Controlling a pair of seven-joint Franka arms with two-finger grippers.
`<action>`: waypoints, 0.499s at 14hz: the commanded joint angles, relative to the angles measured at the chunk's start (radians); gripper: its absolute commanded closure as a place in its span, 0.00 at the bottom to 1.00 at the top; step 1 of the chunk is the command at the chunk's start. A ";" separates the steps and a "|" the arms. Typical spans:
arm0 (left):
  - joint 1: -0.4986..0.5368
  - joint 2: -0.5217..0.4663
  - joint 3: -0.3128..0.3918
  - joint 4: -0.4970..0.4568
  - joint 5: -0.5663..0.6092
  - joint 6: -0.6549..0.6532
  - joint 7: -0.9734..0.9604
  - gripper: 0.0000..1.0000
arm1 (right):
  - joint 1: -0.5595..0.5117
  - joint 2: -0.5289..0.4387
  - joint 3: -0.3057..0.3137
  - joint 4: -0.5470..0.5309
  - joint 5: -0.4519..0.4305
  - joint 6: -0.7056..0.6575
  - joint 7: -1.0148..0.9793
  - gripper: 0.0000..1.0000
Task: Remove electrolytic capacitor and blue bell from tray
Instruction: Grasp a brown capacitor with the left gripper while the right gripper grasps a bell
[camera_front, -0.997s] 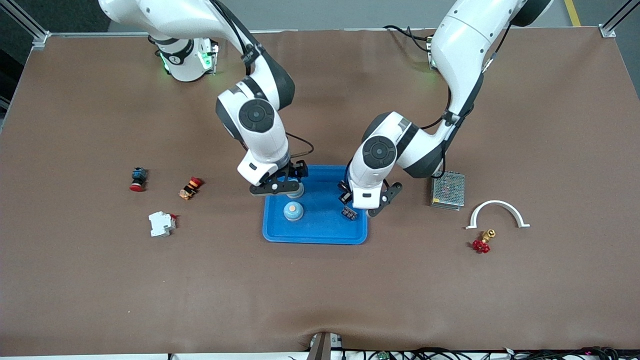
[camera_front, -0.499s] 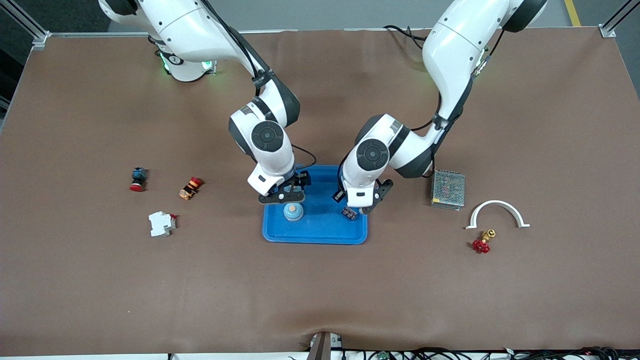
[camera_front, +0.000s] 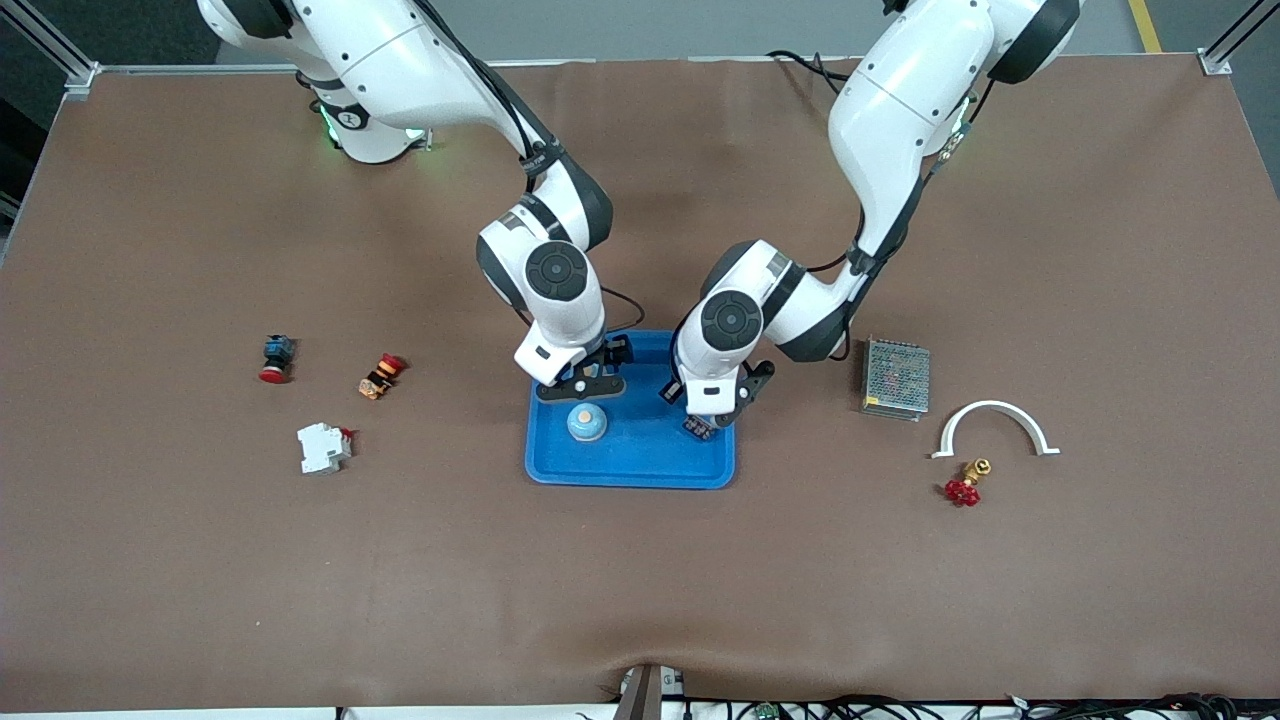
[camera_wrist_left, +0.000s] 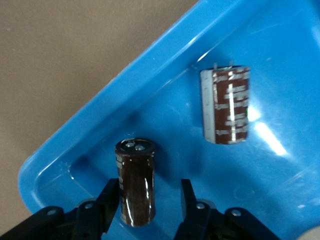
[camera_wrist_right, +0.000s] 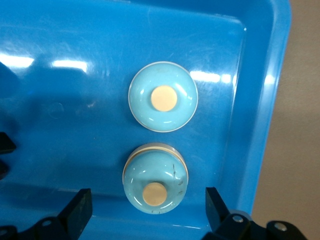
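Straddling one electrolytic capacitor (camera_wrist_left: 135, 182) with my left claw (camera_wrist_left: 149, 189), I have the fingers apart on either side of its dark can, a sliver of blue showing on one side, so nothing is clamped yet. It lies on its side inside the tray (camera_front: 630, 478), close to a corner of the rim. A second capacitor (camera_wrist_left: 226, 106) lies on the tray floor nearby.

My right claw (camera_wrist_right: 147, 196) is spread wide over the tray, fingers well clear of the blue bell (camera_wrist_right: 155, 185) between them. That bell sits near the tray's rim, with a second bell (camera_wrist_right: 163, 96) just beside it.

What worries me:
- The can is smooth and round. If I close off-centre, I expect it to roll out toward the tray wall.
- A finger so near the tray corner could catch the rim and drag or tilt the whole tray on the bench.
- The bell's dome slopes, so a grip taken too high would probably slide off. Coming in crooked could shove the neighbouring bell.
- Both my wrists crowd the same tray, and lifting toward each other risks a knock.
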 joint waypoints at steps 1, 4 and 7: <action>-0.010 0.000 0.006 0.005 -0.010 0.001 -0.008 0.81 | 0.015 0.019 -0.012 0.008 0.005 0.009 0.007 0.00; -0.005 -0.031 0.009 0.019 -0.004 -0.043 -0.002 1.00 | 0.015 0.036 -0.012 0.008 0.001 0.027 0.007 0.00; 0.013 -0.106 0.022 0.024 -0.002 -0.117 0.010 1.00 | 0.015 0.048 -0.012 0.008 0.000 0.038 0.007 0.00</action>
